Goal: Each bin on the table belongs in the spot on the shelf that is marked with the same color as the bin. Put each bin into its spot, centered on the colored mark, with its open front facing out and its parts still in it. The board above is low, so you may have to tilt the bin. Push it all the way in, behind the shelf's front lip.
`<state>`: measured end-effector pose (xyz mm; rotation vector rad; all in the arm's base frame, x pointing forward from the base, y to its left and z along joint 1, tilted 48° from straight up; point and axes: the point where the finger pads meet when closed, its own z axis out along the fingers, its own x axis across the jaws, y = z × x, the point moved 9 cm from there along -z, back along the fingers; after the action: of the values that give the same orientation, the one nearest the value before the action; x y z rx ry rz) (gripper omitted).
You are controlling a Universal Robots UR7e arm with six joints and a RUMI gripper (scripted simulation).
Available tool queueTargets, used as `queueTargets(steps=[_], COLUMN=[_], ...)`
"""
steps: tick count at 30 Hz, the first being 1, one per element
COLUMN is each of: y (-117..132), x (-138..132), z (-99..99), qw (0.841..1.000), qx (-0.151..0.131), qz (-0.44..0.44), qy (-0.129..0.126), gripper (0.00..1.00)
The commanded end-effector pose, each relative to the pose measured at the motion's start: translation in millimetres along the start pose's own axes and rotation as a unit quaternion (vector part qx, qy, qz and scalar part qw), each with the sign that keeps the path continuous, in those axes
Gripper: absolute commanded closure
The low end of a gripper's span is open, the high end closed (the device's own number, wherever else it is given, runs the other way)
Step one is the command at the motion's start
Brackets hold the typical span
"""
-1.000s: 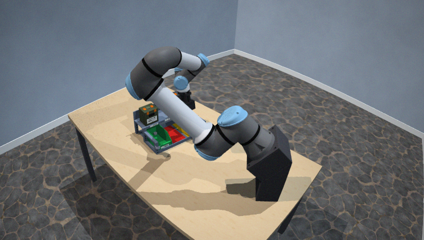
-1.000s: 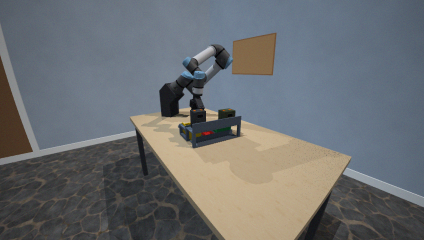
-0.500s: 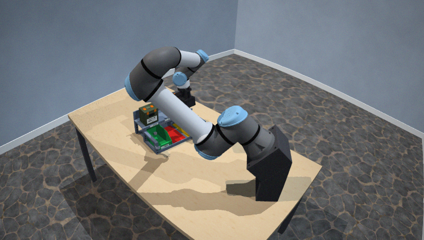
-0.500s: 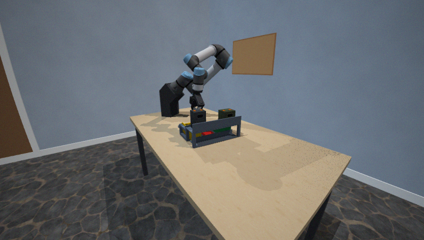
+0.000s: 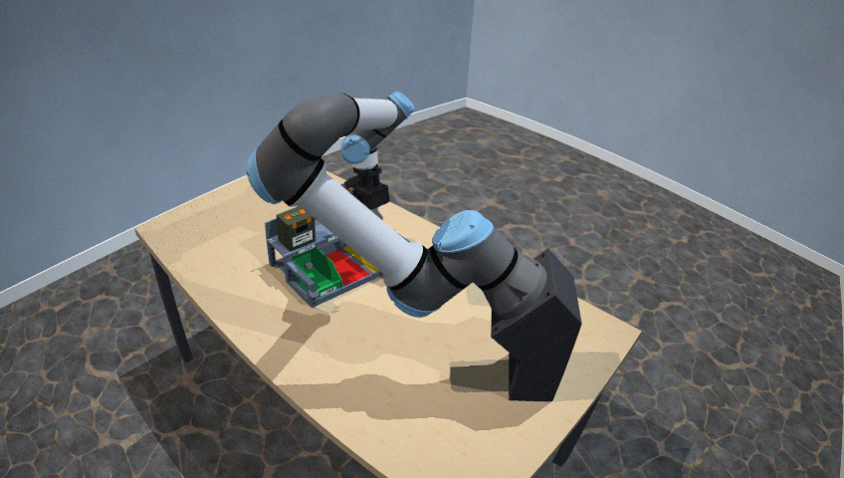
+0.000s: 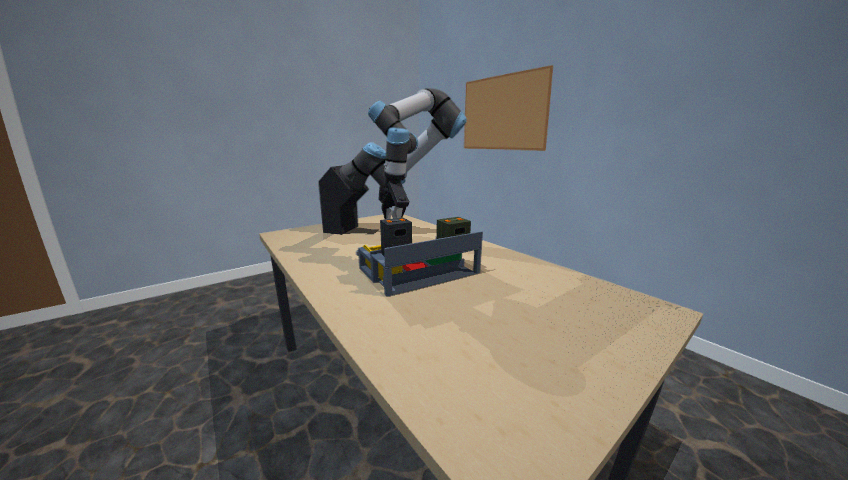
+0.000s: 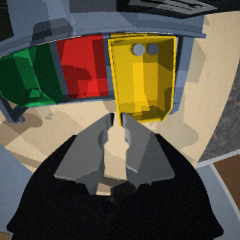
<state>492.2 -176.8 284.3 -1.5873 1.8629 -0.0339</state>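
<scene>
From the top, the green bin [image 5: 328, 270] [image 6: 445, 259] [image 7: 47, 67] is sitting in the end bay of the shelf [image 5: 349, 291] [image 6: 434, 245] [image 7: 185, 65], a part showing inside it. The red mark [image 5: 346, 267] [image 6: 414, 265] [image 7: 82, 65] is lying uncovered beside it, and the yellow bin [image 5: 361, 258] [image 6: 371, 248] [image 7: 142, 85] is showing only partly past the arm. An olive box [image 5: 296, 227] [image 6: 454, 227] is standing on the upper board, and the surface [image 5: 384, 355] [image 6: 505, 333] [image 7: 215, 65] is carrying the shelf.

In the exterior view, the gripper [image 5: 377, 213] [image 6: 393, 215] [image 7: 117, 113] is pointing downward on the front side, behind a dark box [image 6: 395, 233] that is partly blocking the view. That box and the low board are limiting room above the yellow bay.

In the wrist view, the fingers are clenched almost together, seemingly holding nothing; the yellow bin's side wall is running just past their tips, and whether they are touching it is unclear. The bin is resting in the yellow bay, slightly skewed, its front end reaching out over the shelf's front edge, two round parts lying deep inside.

The step in hand is probably seating the yellow bin. The next move is likely calling for lining the fingers up with its front, squaring it and nudging it in behind the lip, without catching one corner and twisting it further.

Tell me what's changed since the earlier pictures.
The hand has moved up. Nothing was visibly picked up or let go. The green bin and yellow bin look unmoved.
</scene>
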Motion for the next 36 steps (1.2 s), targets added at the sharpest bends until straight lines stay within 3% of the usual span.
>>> queueTargets(steps=[1,13,36], y=[1,3,3], x=[0,1,1], z=[-6.9,-18.4,-22.6], qw=[1.000,1.000,1.000], qx=[0.000,0.000,0.000], qz=[0.000,0.000,0.000], qy=[0.000,0.000,0.000], gripper=[0.95,0.95,0.95])
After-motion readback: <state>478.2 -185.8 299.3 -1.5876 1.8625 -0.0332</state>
